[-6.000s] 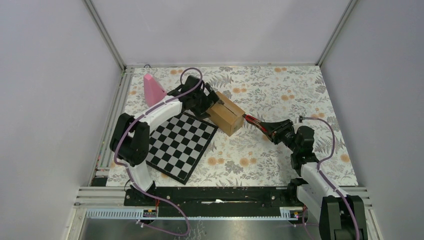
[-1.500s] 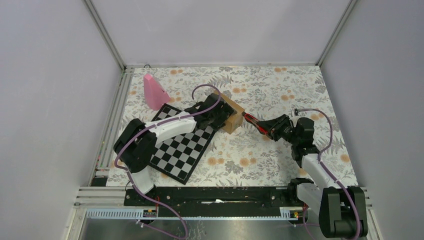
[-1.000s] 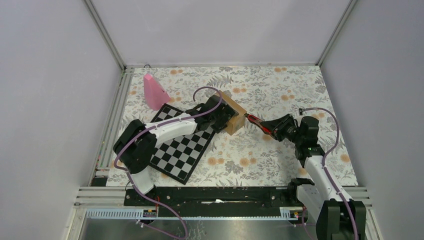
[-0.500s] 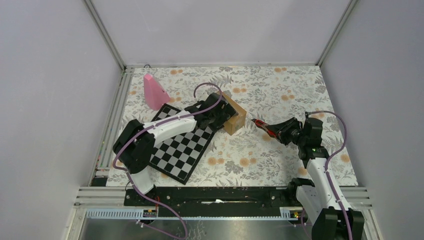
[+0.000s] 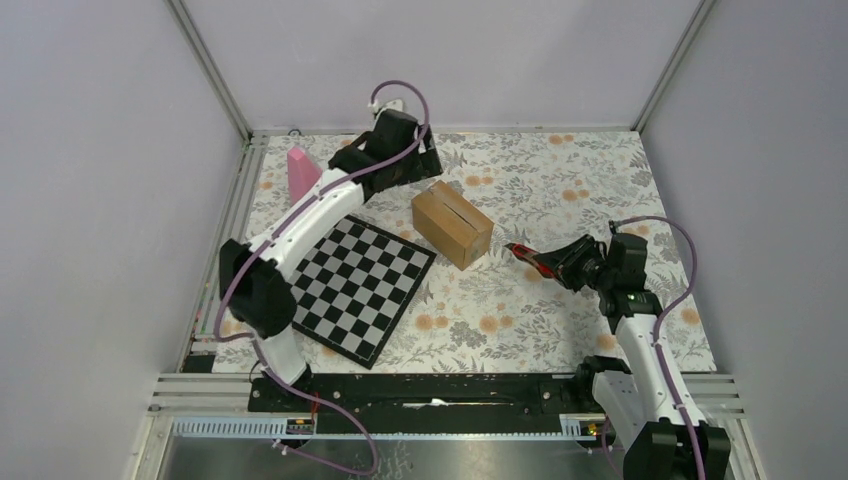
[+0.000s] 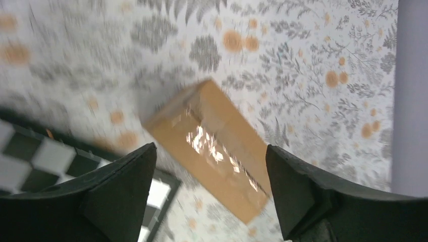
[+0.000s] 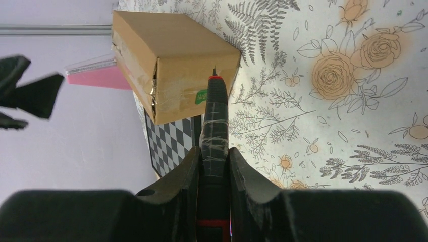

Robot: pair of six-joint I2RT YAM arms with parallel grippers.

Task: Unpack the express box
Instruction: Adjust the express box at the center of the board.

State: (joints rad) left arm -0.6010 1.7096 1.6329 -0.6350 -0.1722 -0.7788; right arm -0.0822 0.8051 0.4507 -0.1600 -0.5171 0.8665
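**Not Yet Opened**

The express box point(image 5: 452, 224) lay closed on the floral bench point(image 5: 560, 190), just beside the chessboard point(image 5: 360, 285). Left jaws hung wide open above it, holding nothing. Right jaws were clamped on a red-and-black tool point(image 7: 214, 116), its tip pointing at the box's green-marked end.

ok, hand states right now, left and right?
Left hand: open, holding nothing, clear of the express box.
Right hand: closed on a pen-like tool, tip toward the box.

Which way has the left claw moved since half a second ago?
Yes. The left claw pulled off the express box toward the far edge, level with the pink cone.
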